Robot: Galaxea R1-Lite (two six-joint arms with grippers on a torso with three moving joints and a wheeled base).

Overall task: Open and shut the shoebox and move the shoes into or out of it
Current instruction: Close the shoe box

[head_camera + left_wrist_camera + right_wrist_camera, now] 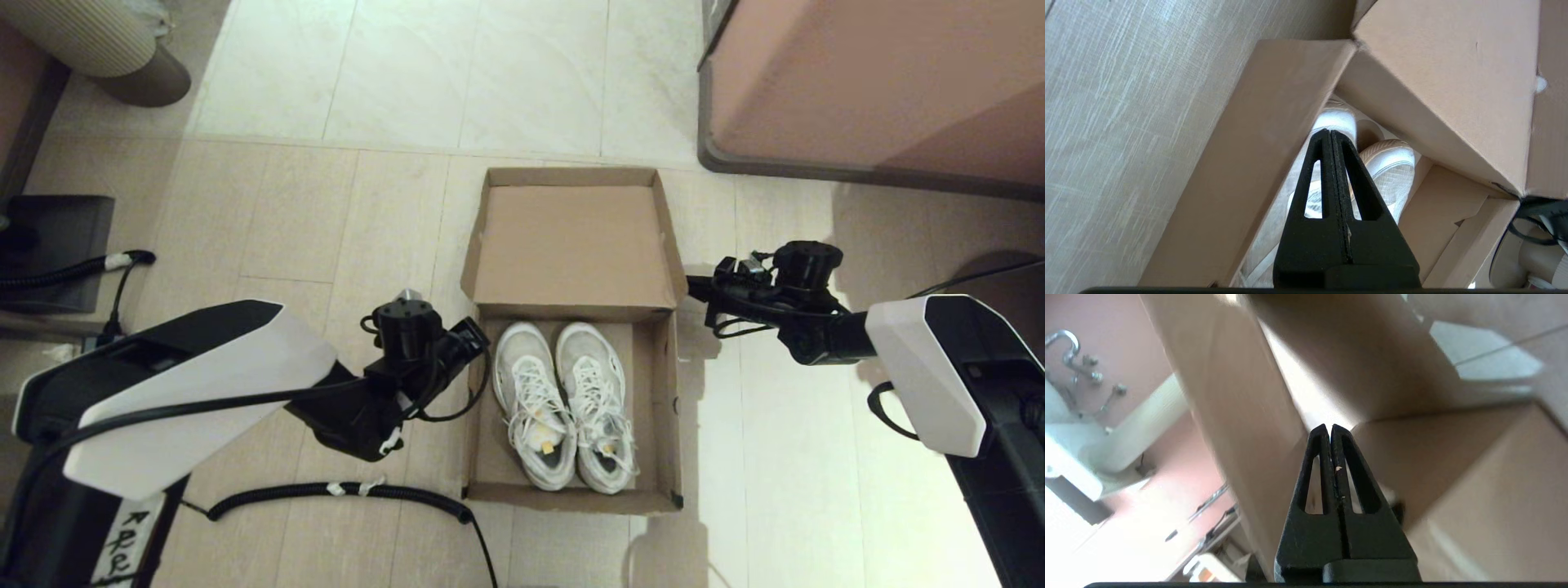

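Note:
The brown cardboard shoebox (490, 457) stands on the floor with its hinged lid (571, 241) tipped up and back. The pair of white lace-up shoes (565, 408) lies side by side inside, toes toward the lid. My left gripper (483, 336) is shut and empty at the box's left wall, near the lid hinge. The left wrist view has that gripper (1329, 131) above the wall (1249, 155), with the shoes' toes (1396, 163) beyond. My right gripper (691, 283) is shut and empty beside the lid's right flap. In the right wrist view this gripper (1329, 426) faces cardboard (1237, 416).
A large pinkish-brown furniture block (857, 82) fills the far right. A corrugated black cable (343, 490) runs along the floor left of the box. A dark base with a cable (57, 245) sits at the far left, a ribbed beige object (98, 41) beyond it.

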